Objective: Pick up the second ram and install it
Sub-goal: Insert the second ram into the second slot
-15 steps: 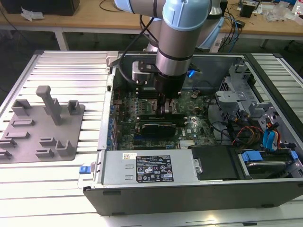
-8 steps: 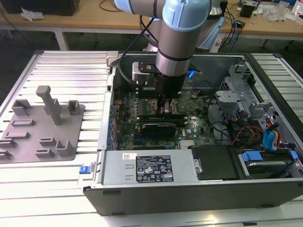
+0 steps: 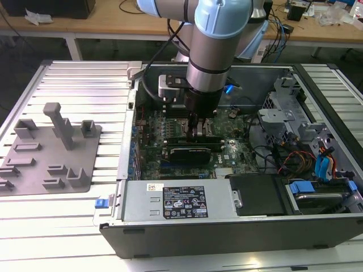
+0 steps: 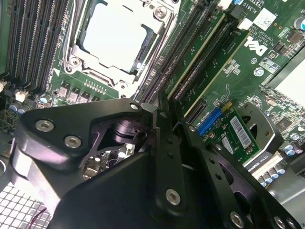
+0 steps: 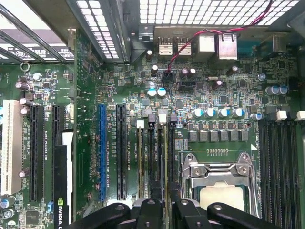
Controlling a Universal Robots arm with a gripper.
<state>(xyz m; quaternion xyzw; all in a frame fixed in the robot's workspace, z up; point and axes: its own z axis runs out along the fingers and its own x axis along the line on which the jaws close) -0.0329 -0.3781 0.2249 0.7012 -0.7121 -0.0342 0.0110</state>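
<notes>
Grey ribbed table (image 3: 68, 79) under an open computer case (image 3: 227, 226), desks behind | my gripper (image 3: 195, 131) is down over the green board (image 5: 224, 95) | my jaws are pressed together on the second ram (image 4: 193, 71), standing in its slot right below me | grey tray (image 3: 51, 153) well off to the side

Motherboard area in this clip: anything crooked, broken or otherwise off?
Nothing stands out. The tool is down at the memory slots beside the processor socket, and the sticks there sit straight in line with their slots.
</notes>
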